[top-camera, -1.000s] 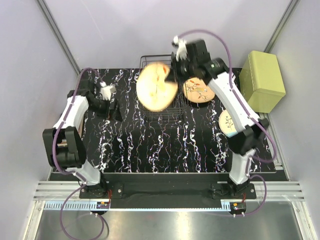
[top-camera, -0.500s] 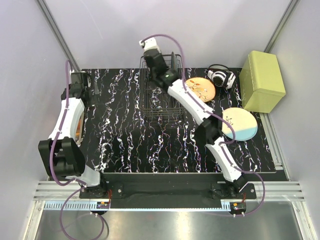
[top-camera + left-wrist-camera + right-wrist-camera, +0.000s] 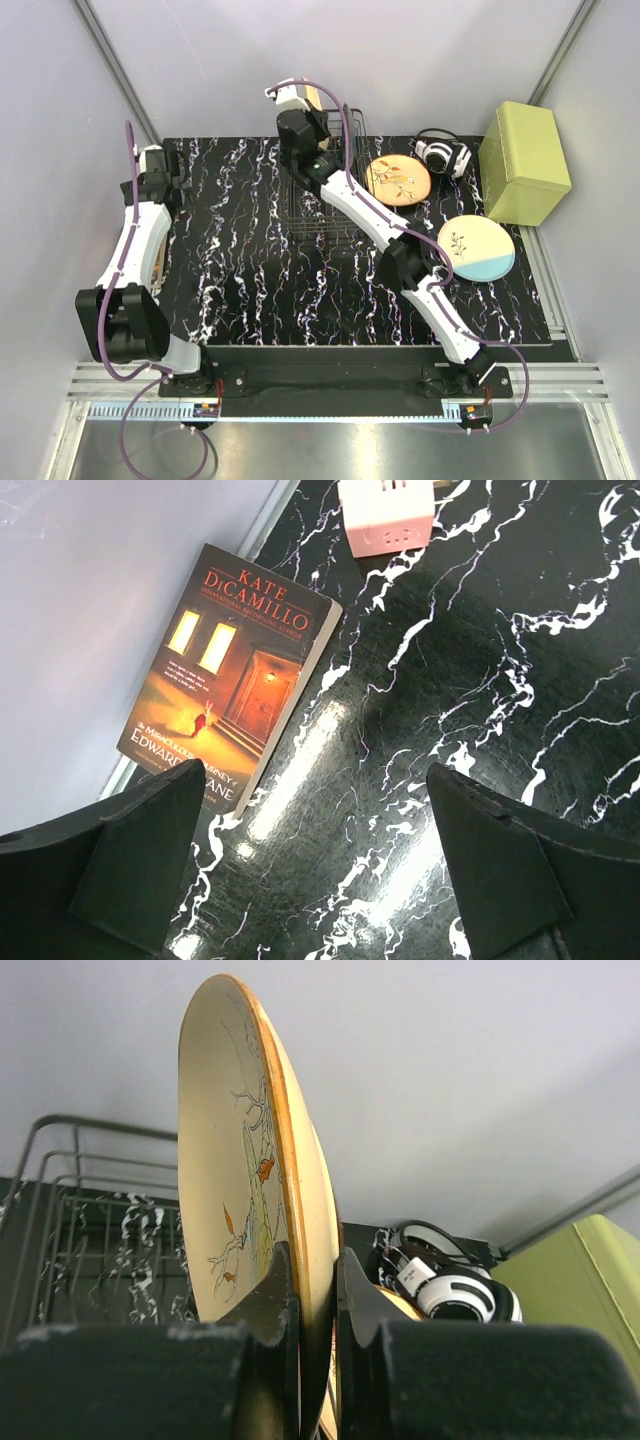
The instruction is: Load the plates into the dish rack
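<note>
Gripping an orange plate (image 3: 240, 1160) upright by its rim, the right hand (image 3: 312, 1260) holds it over the rack (image 3: 305, 215). The left hand (image 3: 315, 780) hangs, jaws apart, above the tabletop (image 3: 480, 680), near a book (image 3: 230, 670).

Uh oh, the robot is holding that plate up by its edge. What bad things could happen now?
1. The right gripper pinches the orange plate only at its rim, with the plate standing on edge, so it might slip or swing and drop.
2. The dish rack is made of thin wires. If the plate comes down on a wire rather than between two, it could knock against it or tip over.
</note>
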`<state>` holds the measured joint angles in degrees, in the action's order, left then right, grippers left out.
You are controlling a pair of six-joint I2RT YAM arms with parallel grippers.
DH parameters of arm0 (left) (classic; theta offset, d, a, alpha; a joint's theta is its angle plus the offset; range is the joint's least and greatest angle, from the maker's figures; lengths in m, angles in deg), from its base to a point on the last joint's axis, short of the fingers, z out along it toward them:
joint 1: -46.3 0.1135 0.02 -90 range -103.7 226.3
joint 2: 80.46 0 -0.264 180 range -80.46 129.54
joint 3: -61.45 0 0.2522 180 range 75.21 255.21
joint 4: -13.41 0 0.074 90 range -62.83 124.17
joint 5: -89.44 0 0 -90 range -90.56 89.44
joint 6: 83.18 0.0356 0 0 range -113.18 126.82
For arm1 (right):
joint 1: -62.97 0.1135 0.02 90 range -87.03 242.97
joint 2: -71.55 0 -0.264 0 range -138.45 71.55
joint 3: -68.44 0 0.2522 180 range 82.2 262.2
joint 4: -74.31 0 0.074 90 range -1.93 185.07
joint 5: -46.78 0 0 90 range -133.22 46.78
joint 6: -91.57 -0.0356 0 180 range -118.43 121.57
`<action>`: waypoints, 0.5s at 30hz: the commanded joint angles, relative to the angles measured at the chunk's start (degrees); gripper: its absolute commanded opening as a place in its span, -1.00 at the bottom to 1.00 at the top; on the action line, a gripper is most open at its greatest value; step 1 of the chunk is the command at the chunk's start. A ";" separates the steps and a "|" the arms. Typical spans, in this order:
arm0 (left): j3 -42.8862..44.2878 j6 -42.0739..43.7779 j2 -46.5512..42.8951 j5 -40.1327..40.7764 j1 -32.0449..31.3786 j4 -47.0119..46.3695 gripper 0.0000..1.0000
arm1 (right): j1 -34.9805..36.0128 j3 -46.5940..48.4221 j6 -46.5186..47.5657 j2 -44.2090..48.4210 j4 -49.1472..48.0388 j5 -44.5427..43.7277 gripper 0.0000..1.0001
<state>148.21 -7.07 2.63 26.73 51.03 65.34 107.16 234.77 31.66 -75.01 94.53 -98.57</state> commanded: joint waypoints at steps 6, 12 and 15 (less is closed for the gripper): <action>1.01 -2.03 -1.00 -1.67 0.01 -0.03 0.98 | -2.61 3.70 -3.19 1.46 -7.34 -6.70 -1.00; -2.94 -0.71 -4.87 -15.14 1.95 -0.91 0.98 | -4.54 3.70 -4.51 0.23 -5.05 -5.65 -1.00; -3.99 0.53 -4.52 -13.93 1.95 -0.91 0.98 | -5.16 4.57 -4.42 -0.83 -5.14 -5.38 -1.00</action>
<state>145.28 -8.01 -0.11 16.72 52.67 65.26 102.98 234.79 28.79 -76.82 95.44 -102.52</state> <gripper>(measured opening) 0.987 0.124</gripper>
